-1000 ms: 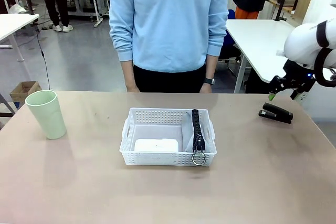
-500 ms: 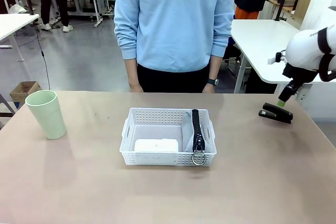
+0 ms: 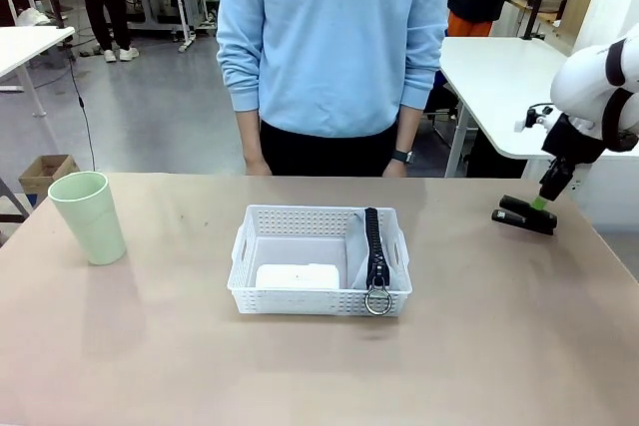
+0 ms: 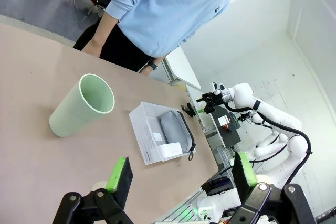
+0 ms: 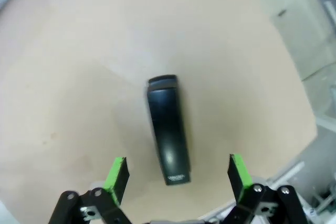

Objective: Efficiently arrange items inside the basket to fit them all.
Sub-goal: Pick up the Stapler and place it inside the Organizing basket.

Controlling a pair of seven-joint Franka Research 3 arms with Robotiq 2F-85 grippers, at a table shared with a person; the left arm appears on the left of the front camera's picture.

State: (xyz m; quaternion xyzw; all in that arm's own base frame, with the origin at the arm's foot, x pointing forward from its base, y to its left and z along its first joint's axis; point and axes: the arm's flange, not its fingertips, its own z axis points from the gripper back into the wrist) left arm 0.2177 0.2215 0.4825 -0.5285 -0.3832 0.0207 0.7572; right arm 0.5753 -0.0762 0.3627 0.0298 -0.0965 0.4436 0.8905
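The white perforated basket (image 3: 260, 246) sits mid-table. Inside it the white oblong box (image 3: 297, 275) lies at the front left and the grey pouch (image 3: 371, 251) stands on edge along the right side, its black zipper and ring up. The pale green cup (image 3: 88, 216) stands upright at the table's left. The small black object (image 3: 524, 214), stapler-shaped, lies at the far right; in the right wrist view the black object (image 5: 169, 129) lies between and beyond the open fingers. My right gripper (image 3: 544, 199) hovers just above it, open. My left gripper (image 4: 181, 174) is open, high above the table, holding nothing.
A person in a light blue sweater (image 3: 334, 37) stands at the far edge, hands down behind the table. The table's right edge (image 5: 294, 129) runs close beside the black object. Bare tabletop (image 3: 300, 366) spreads in front of the basket.
My right gripper has swung from facing sideways above the black object to pointing down at it, moving slightly right and lower. The person has shifted a little to the right.
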